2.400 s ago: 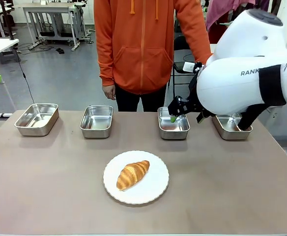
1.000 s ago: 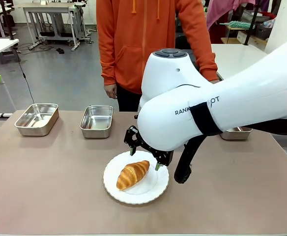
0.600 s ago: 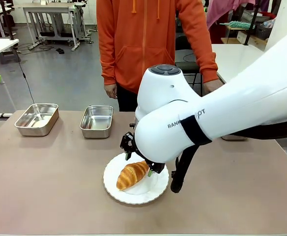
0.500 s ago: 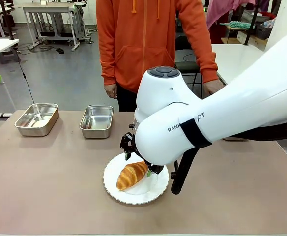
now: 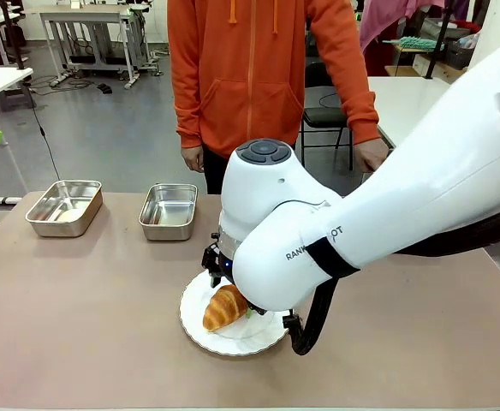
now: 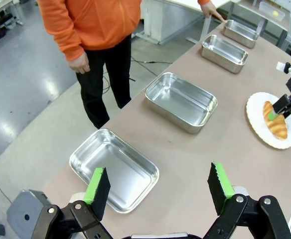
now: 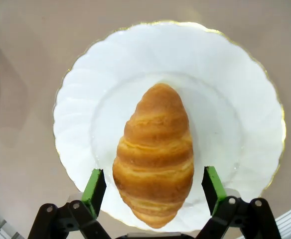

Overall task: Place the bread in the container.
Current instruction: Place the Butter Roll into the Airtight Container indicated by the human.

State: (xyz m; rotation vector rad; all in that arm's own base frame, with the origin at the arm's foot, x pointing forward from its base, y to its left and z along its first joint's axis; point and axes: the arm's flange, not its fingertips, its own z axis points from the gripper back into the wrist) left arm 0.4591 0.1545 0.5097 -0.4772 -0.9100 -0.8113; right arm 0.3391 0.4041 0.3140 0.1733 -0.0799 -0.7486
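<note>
Two green-padded fingers of the right gripper (image 7: 153,184) stand spread wide on either side of the bread (image 7: 155,149), one pad just beside each flank of its thicker end, neither visibly pressing the crust. The step in hand is judged to be the grasp, with nothing lifted yet. The bread, a ridged golden croissant, lies in the middle of the white scalloped plate (image 7: 235,64), its pointed end aimed away from the wrist.

The next move calls for pressing the pads together gently across the crust, which looks flaky and likely to crush or shed. The piece must then be raised clear of the plate rim and carried to the far side of the counter (image 5: 79,308).

Four like steel containers (image 6: 181,101) stand there in a row along the far edge, all empty; which one is meant cannot be told. The left gripper (image 6: 159,186), likewise spread and empty, hangs above the counter beside the leftmost container (image 6: 114,169).

The surface is a plain, matt, grey-brown top with no cloth. A person in an orange hooded top (image 5: 250,68) stands at the far side, one hand (image 5: 372,154) lowered by the right end of the row. Behind are a glossy grey floor, work tables and a chair.
</note>
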